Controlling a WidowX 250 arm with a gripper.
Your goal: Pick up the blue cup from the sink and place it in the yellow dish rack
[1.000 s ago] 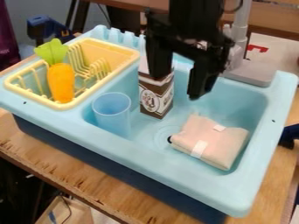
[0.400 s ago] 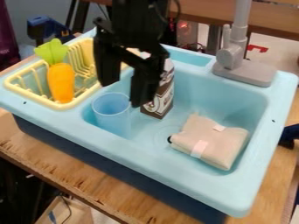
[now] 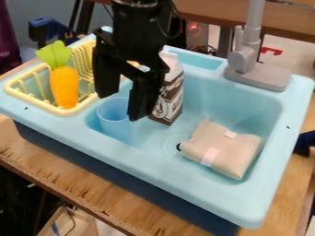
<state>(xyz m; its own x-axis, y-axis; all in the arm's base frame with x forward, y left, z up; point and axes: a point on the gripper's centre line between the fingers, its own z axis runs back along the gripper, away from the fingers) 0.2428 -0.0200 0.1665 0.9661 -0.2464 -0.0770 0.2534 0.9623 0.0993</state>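
In one blue sink (image 3: 209, 193), one cup (image 3: 114, 120), one carton (image 3: 170, 103).

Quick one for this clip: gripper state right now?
Gripper: open, fingers apart, nothing visibly held; it hangs by the blue cup, and whether a fingertip touches the cup can't be told.

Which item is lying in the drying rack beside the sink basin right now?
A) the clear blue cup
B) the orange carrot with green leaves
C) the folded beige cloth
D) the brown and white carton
B: the orange carrot lies in the yellow rack, while the cloth, carton and cup are in the basin.
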